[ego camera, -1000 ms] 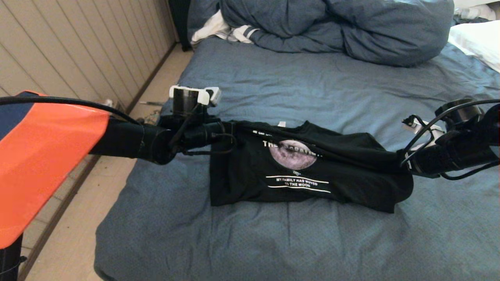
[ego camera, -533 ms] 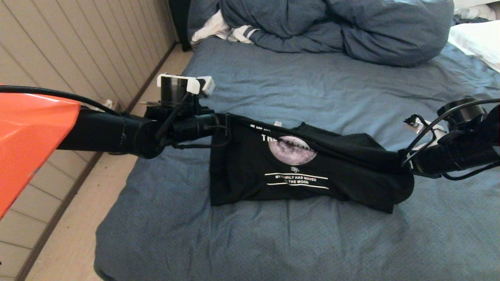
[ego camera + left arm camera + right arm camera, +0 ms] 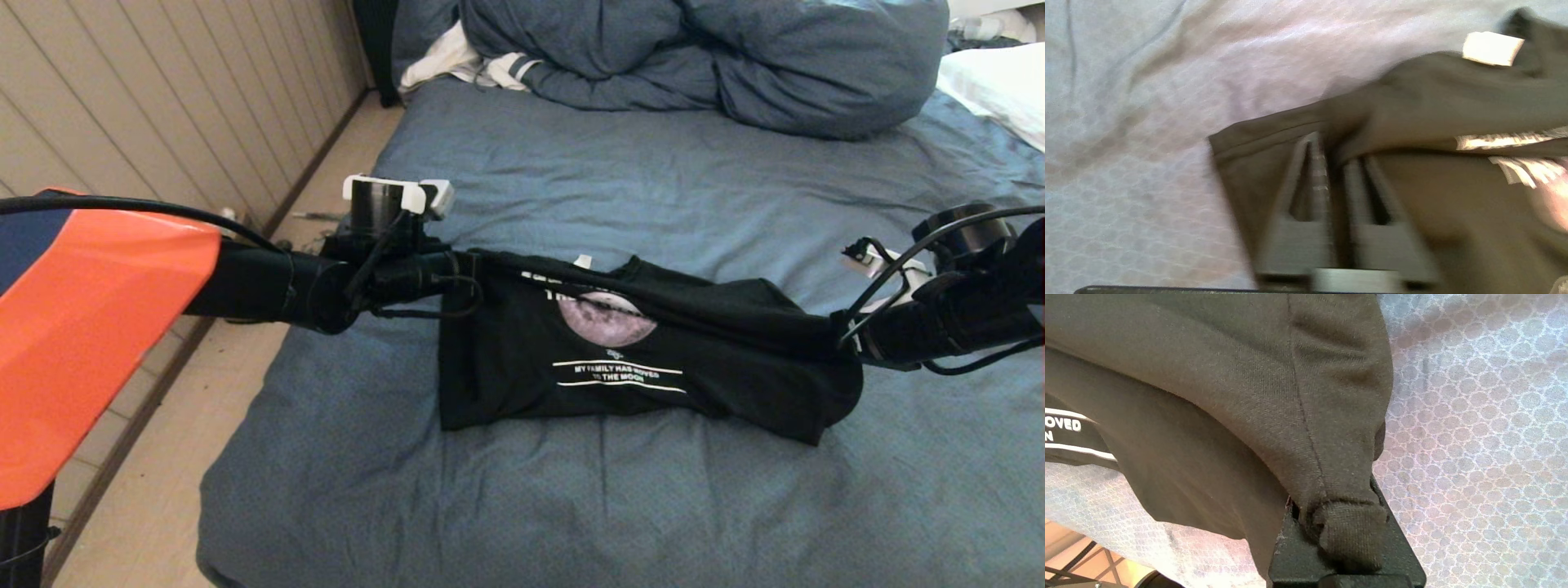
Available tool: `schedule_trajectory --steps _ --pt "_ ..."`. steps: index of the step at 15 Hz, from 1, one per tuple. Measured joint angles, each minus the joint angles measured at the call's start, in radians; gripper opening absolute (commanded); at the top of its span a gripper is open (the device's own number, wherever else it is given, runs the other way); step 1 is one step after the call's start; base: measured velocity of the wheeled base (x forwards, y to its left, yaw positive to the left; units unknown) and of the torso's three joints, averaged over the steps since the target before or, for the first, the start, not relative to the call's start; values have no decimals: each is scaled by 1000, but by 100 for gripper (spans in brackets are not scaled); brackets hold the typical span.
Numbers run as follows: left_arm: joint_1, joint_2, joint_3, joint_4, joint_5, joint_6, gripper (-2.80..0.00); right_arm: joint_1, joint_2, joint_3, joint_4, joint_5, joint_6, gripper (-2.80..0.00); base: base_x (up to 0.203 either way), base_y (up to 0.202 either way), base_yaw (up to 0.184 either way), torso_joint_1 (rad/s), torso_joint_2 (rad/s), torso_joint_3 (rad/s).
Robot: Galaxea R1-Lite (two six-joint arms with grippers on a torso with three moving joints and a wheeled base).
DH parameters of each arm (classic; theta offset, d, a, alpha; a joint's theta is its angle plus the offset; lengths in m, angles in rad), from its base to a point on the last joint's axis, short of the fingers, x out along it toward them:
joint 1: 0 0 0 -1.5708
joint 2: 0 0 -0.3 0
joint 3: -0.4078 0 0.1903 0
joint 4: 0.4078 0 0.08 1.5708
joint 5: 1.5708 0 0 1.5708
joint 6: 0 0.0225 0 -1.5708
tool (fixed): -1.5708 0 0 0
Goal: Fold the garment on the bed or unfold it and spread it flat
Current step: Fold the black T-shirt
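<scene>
Soft, even daylight fills the head view; the bed (image 3: 571, 188) reads clearly and the brightest patch is a pale pillow (image 3: 1000, 86) at the far right, nearly washed out. The shirt (image 3: 637, 359) is so dark that its folds barely show. The left wrist view is smeared by motion blur, the left gripper (image 3: 1337, 163) and the cloth edges soft. The right wrist view is sharp, with the shirt's weave (image 3: 1274, 388) crisp.
</scene>
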Motion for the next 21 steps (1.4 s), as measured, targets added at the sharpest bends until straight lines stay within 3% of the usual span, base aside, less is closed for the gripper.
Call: schedule_trajectory --steps 5,13,16,19,21 --pt "3 12 -44 58 2 -7 0 -1 0 0 0 0 -1 -280 0 0 0 0 0 0" --pt "44 -56 10 58 -12 -3 0 -2 -2 7 0 1 -1 -280 0 0 0 0 0 0" --pt "51 -124 85 66 -89 -13 0 -2 -3 8 1 2 -1 -280 0 0 0 0 0 0" --pt "32 -201 176 80 -190 -89 0 2 0 8 1 5 1 -280 0 0 0 0 0 0" --pt "19 -220 209 82 -198 -94 0 2 -1 8 2 6 1 -280 0 0 0 0 0 0"
